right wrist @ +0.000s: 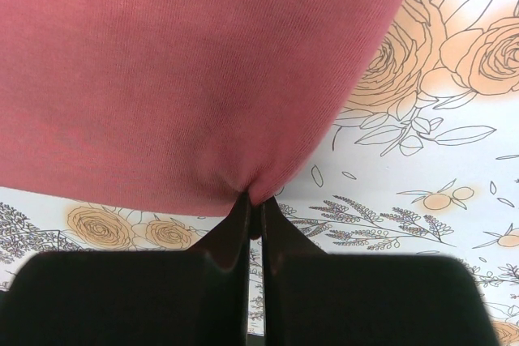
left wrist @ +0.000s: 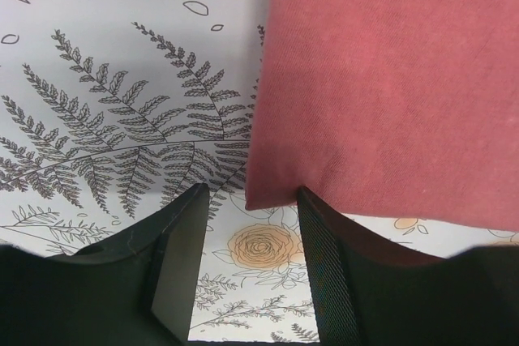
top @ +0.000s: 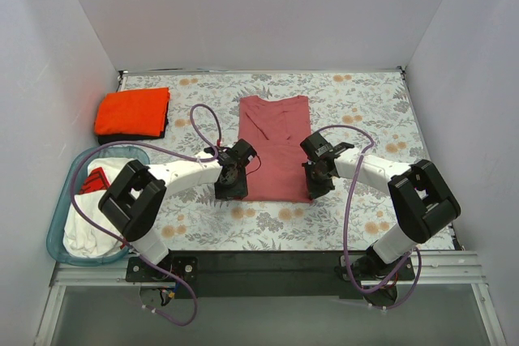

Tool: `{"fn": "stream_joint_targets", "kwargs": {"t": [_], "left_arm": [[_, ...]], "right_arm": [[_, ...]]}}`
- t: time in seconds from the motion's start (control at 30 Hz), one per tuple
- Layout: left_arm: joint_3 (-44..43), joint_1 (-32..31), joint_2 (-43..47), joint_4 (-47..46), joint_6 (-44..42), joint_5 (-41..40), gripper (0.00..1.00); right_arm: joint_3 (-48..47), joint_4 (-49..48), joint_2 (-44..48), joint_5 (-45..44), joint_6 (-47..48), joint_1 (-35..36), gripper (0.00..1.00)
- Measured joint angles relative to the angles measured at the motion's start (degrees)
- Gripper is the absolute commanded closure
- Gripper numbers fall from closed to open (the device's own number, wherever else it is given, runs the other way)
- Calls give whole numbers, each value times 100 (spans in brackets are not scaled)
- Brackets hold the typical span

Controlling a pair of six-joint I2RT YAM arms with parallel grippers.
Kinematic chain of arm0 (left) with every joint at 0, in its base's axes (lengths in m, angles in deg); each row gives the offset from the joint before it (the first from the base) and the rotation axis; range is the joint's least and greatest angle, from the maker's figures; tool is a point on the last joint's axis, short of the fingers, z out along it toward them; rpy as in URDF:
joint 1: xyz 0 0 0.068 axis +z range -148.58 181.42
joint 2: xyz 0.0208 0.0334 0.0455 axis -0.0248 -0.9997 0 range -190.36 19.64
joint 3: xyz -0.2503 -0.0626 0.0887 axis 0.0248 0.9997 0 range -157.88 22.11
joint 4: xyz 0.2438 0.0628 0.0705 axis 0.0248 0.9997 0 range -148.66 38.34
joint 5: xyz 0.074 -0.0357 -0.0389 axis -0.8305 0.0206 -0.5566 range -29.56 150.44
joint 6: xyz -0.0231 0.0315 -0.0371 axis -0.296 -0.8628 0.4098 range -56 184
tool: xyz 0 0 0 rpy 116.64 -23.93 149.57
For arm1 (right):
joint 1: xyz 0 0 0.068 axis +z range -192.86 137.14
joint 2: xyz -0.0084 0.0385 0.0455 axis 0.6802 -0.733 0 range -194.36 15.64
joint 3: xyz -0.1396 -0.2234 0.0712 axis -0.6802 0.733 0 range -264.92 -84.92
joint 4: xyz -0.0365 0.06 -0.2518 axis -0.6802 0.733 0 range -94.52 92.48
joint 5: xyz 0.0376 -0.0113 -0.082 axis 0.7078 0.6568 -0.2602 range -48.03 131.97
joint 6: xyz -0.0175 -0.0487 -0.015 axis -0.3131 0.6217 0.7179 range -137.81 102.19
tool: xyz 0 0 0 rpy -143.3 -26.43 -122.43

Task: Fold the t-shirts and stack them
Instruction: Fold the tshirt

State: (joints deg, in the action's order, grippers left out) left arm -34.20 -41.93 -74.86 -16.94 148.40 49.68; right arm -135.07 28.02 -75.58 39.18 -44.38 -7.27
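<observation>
The dusty rose-red t-shirt [top: 276,143] lies mid-table, folded into a rectangle. My right gripper [top: 318,180] is at its near right corner. In the right wrist view the gripper [right wrist: 254,200] is shut, pinching the hem of the shirt [right wrist: 186,70]. My left gripper [top: 229,184] is at the near left corner. In the left wrist view the gripper [left wrist: 251,192] is open, and the corner of the shirt [left wrist: 389,79] lies just past its fingertips, touching the right one. The orange t-shirt [top: 132,111] sits folded at the back left on a black one [top: 109,140].
A clear blue bin [top: 58,224] stands at the left edge, holding white cloth [top: 85,228] and something red. A floral cloth [top: 365,111] covers the table. White walls close in the left, back and right sides.
</observation>
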Motion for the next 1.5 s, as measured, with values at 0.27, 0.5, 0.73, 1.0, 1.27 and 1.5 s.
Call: {"fn": "stream_joint_targets", "kwargs": {"t": [0.27, 0.5, 0.73, 1.0, 1.27, 1.5], "left_arm": [[0, 0, -57, -74, -42, 42, 57], [-177, 0, -256, -72, -79, 271, 83], [-245, 0, -315, -74, -83, 391, 100], [-42, -129, 90, 461, 9, 409, 100], [612, -1849, 2028, 1720, 1222, 732, 100], [815, -3003, 2769, 2444, 2472, 1270, 100]], "right_arm": [[0, -2, -2, 9, 22, 0, 99], [-2, -4, -7, 17, 46, -2, 99], [-28, 13, -7, 22, 96, 0, 99], [-225, 511, 48, 4, 188, 457, 99], [280, 1687, 1174, 361, -485, 2293, 99], [378, 2498, 2009, 1073, -1202, 3182, 99]]}}
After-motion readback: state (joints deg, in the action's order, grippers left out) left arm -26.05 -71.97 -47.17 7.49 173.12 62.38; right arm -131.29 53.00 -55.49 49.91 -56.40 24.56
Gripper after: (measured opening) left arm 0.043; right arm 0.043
